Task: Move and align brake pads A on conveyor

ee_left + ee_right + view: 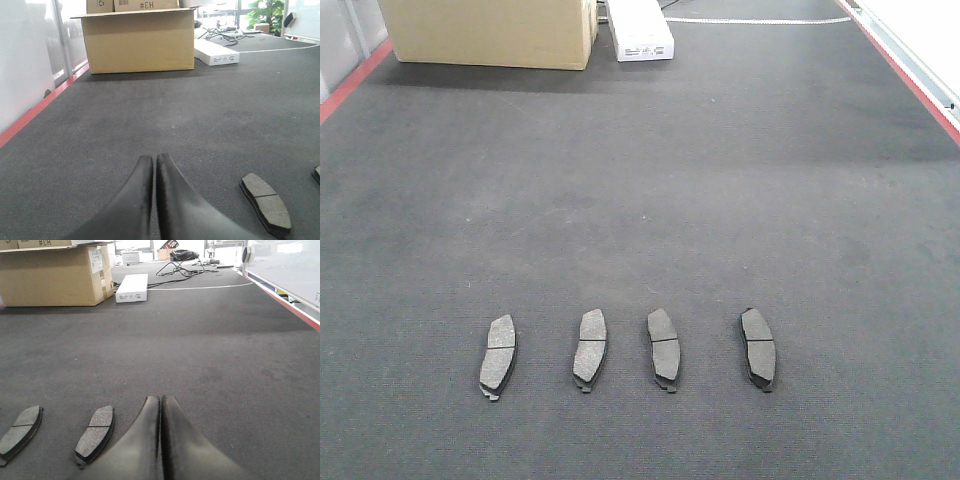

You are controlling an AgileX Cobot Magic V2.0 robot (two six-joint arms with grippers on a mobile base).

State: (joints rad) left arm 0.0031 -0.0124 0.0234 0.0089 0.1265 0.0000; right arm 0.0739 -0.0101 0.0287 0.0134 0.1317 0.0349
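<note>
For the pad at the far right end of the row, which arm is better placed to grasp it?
Probably the right. The right gripper, shut and empty, has the rightmost pad lying just to its left. The left gripper, also shut, sees only pads at the row's left end.

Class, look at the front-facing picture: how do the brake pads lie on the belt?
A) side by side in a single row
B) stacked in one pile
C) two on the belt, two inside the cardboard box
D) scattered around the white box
A: the four brake pads lie apart in one row across the near part of the conveyor, far from the cardboard box and white box.
</note>
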